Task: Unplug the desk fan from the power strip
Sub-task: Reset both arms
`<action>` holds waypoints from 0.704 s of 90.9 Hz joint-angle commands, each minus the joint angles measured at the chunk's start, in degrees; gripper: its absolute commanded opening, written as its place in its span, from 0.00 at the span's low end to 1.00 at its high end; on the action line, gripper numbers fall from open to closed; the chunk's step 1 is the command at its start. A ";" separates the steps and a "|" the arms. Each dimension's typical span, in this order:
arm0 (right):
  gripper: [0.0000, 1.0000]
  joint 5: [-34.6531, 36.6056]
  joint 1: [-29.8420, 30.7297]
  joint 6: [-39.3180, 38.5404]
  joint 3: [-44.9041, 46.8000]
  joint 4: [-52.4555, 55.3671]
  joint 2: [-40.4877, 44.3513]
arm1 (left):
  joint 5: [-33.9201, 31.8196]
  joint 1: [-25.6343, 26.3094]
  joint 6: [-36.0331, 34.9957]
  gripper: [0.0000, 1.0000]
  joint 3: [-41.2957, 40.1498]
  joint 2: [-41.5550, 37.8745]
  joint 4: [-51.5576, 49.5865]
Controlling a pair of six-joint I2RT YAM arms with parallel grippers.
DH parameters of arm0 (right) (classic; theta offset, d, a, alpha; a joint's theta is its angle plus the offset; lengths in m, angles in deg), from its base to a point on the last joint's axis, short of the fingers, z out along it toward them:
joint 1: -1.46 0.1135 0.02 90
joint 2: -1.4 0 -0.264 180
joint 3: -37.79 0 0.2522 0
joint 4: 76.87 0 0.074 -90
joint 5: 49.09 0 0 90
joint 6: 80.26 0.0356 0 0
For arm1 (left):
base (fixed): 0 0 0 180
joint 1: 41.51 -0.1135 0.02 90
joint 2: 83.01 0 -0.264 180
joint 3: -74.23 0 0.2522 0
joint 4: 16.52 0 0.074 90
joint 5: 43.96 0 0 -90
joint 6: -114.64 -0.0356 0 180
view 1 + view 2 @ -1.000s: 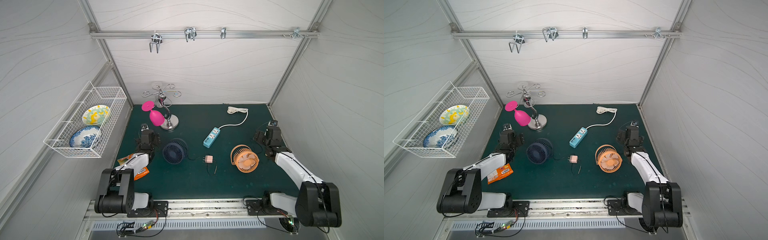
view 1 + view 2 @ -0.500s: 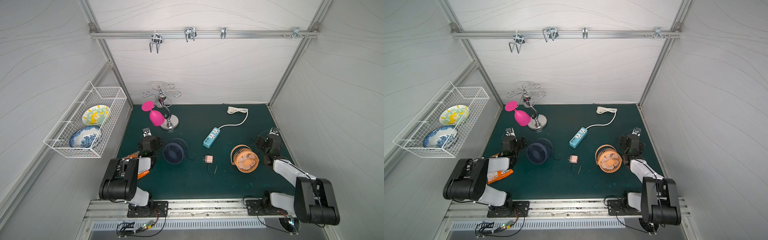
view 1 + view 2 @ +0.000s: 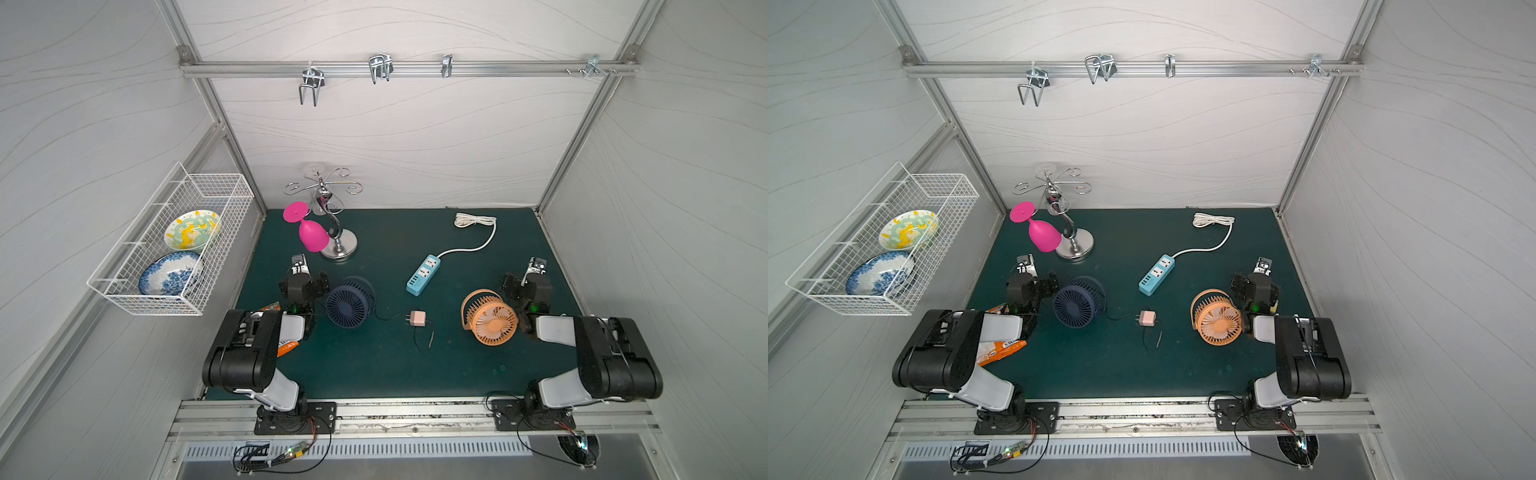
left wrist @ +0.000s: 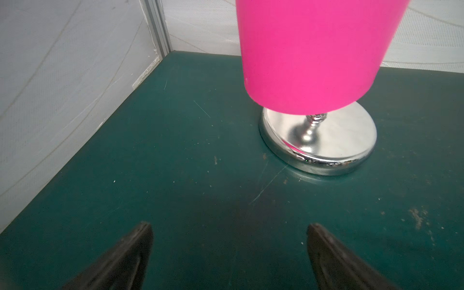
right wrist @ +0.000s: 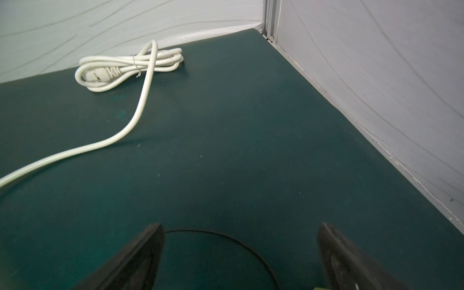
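Note:
The light-blue power strip (image 3: pixel 424 275) (image 3: pixel 1156 275) lies mid-mat, its sockets bare, its white cord (image 3: pixel 478 232) (image 5: pixel 130 65) coiled at the back. A navy desk fan (image 3: pixel 350 302) (image 3: pixel 1079 302) stands to its left. A thin black cable runs from this fan to a pink plug adapter (image 3: pixel 417 318) (image 3: pixel 1147 318), which lies on the mat apart from the strip. My left gripper (image 3: pixel 306 279) (image 4: pixel 229 233) is open and empty, just left of the navy fan. My right gripper (image 3: pixel 524 282) (image 5: pixel 241 233) is open over a thin black cable (image 5: pixel 226 236).
An orange fan (image 3: pixel 490 318) stands beside the right gripper. A chrome glass stand (image 3: pixel 338 249) (image 4: pixel 319 140) with a hanging pink glass (image 3: pixel 311 235) (image 4: pixel 308 50) is just beyond the left gripper. An orange packet (image 3: pixel 1000 349) lies under the left arm. A wire basket (image 3: pixel 174 307) with two bowls hangs on the left wall.
Both arms have folded back, their elbows now raised near the front rail. The grippers stay beside the fans. The left jaws are about as open as before.

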State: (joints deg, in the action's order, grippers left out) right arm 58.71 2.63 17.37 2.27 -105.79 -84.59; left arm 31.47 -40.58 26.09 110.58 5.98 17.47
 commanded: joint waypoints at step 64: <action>0.99 -2.54 1.37 -3.42 -2.68 -2.98 -2.80 | 0.15 0.33 -0.67 1.00 0.26 0.31 3.23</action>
State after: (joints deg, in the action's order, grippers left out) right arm 56.61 3.70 14.34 0.34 -108.13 -87.89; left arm 31.47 -40.58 26.09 110.58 5.98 17.82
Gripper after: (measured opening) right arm 0.992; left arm 0.999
